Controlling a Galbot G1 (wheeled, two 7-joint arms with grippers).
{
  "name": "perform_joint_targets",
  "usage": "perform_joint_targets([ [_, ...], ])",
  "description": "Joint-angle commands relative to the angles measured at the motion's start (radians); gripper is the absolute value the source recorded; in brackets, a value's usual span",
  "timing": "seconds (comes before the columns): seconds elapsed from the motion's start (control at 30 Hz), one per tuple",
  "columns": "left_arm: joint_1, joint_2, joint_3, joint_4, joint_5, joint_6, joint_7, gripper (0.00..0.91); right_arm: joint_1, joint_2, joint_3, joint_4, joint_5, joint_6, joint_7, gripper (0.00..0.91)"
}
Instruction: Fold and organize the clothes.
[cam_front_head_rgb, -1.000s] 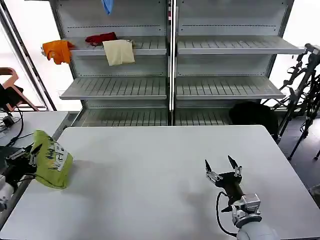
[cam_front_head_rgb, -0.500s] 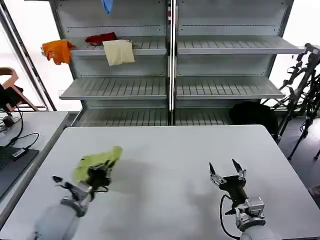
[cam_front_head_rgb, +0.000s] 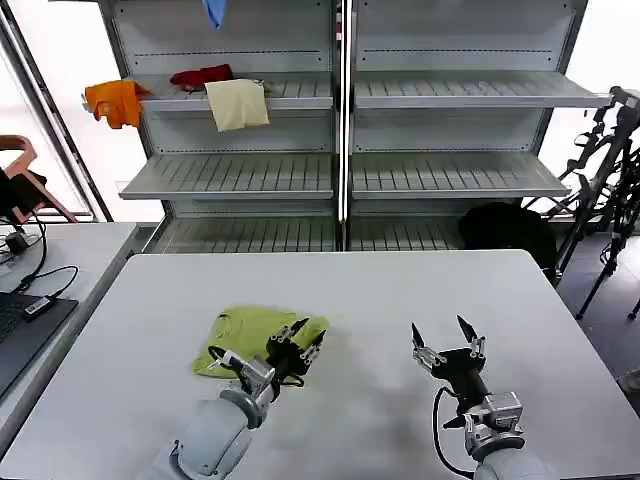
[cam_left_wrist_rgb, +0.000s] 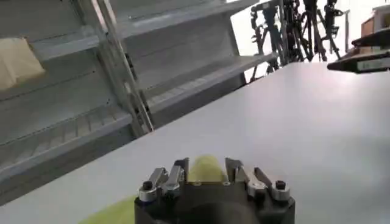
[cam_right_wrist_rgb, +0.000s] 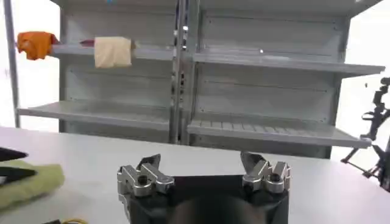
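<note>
Two grippers sit over my white table (cam_front_head_rgb: 400, 300), and I can read no brand, label or lettering on anything from here; the lime T-shirt (cam_front_head_rgb: 245, 335) lies spread fairly flat with plain fabric up, no print legible. From the head camera the shirt rests on the table at about 8 o'clock from the table's middle, a fairly flat spread well apart from the right arm. My left gripper (cam_front_head_rgb: 296, 345) is at the shirt's 3 o'clock edge, its dark fingers spread, tips over the fabric's rim; I cannot tell whether they touch the cloth. The left forearm runs in from 7 o'clock, angled low over the tabletop with a black cable looped at the wrist. In the left wrist camera the left gripper (cam_left_wrist_rgb: 207, 167) shows its jaws parted with a strip of the lime T-shirt (cam_left_wrist_rgb: 204, 167) between and beyond them. My right gripper (cam_front_head_rgb: 446, 338) hovers at about 4 o'clock on the table, fingers splayed wide and pointing up toward 12 o'clock, holding nothing, forearm coming from 6 o'clock. The right wrist camera shows the right gripper (cam_right_wrist_rgb: 204, 167) agape, and the lime T-shirt (cam_right_wrist_rgb: 27, 182) off to one side. Behind the table stand grey shelves (cam_front_head_rgb: 450, 90) carrying an orange garment (cam_front_head_rgb: 115, 100), a red garment (cam_front_head_rgb: 200, 75) and a cream garment (cam_front_head_rgb: 238, 103).
</note>
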Motion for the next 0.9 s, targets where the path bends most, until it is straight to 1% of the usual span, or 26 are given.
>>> perform_joint_targets([
  [0.03, -0.113, -0.035, 0.024, 0.025, -0.122, 0.012, -0.047, 0.907, 0.048, 0.023, -0.084, 0.025, 0.162, -0.195, -0.009, 0.907],
  [0.07, -0.11, -0.03, 0.005, 0.021, -0.125, 0.011, -0.046, 0.907, 0.059, 0.03, -0.099, 0.031, 0.219, -0.25, 0.018, 0.907],
  [0.17, -0.094, 0.01, -0.062, -0.001, -0.131, 0.003, -0.039, 0.907, 0.082, 0.02, -0.181, 0.023, 0.477, -0.251, 0.113, 0.907],
  [0.2, -0.084, 0.026, -0.085, -0.006, -0.133, -0.002, -0.036, 0.907, 0.101, 0.0, -0.238, 0.017, 0.545, -0.25, 0.189, 0.907],
  [0.27, -0.059, 0.046, -0.16, -0.014, -0.137, -0.014, -0.023, 0.907, 0.123, -0.01, -0.295, 0.005, 0.652, -0.252, 0.271, 0.907],
  [0.3, -0.038, 0.053, -0.194, -0.019, -0.146, -0.017, -0.015, 0.907, 0.127, 0.017, -0.32, -0.012, 0.658, -0.253, 0.299, 0.907],
  [0.37, -0.004, 0.061, -0.274, -0.031, -0.167, -0.019, -0.009, 0.907, 0.132, 0.028, -0.346, -0.027, 0.664, -0.253, 0.322, 0.907],
  [0.4, 0.018, 0.062, -0.308, -0.036, -0.179, -0.021, -0.005, 0.907, 0.144, 0.034, -0.381, -0.04, 0.714, -0.253, 0.366, 0.907],
  [0.47, 0.05, 0.065, -0.369, -0.042, -0.19, -0.026, 0.004, 0.907, 0.154, 0.056, -0.402, -0.055, 0.752, -0.254, 0.423, 0.907],
  [0.5, 0.068, 0.065, -0.393, -0.044, -0.19, -0.029, 0.005, 0.907, 0.163, 0.067, -0.421, -0.064, 0.786, -0.254, 0.464, 0.907],
  [0.57, 0.095, 0.065, -0.437, -0.046, -0.202, -0.04, 0.01, 0.907, 0.171, 0.081, -0.438, -0.075, 0.802, -0.255, 0.495, 0.907],
  [0.6, 0.106, 0.063, -0.453, -0.047, -0.203, -0.044, 0.011, 0.907, 0.182, 0.098, -0.451, -0.091, 0.81, -0.255, 0.529, 0.907],
  [0.63, 0.117, 0.062, -0.466, -0.051, -0.205, -0.047, 0.011, 0.907, 0.185, 0.1, -0.453, -0.096, 0.814, -0.255, 0.539, 0.907],
  [0.7, 0.138, 0.059, -0.49, -0.059, -0.209, -0.052, 0.015, 0.907, 0.202, 0.116, -0.461, -0.119, 0.834, -0.255, 0.597, 0.907],
  [0.77, 0.154, 0.057, -0.503, -0.067, -0.211, -0.056, 0.016, 0.907, 0.207, 0.121, -0.464, -0.126, 0.844, -0.255, 0.614, 0.907],
  [0.8, 0.16, 0.056, -0.508, -0.07, -0.211, -0.056, 0.018, 0.907, 0.214, 0.13, -0.469, -0.134, 0.858, -0.256, 0.659, 0.907],
  [0.87, 0.168, 0.053, -0.517, -0.076, -0.211, -0.06, 0.02, 0.907, 0.217, 0.134, -0.471, -0.142, 0.858, -0.256, 0.662, 0.897],
  [0.9, 0.171, 0.05, -0.519, -0.078, -0.211, -0.06, 0.02, 0.907, 0.219, 0.139, -0.473, -0.144, 0.859, -0.256, 0.674, 0.867],
])
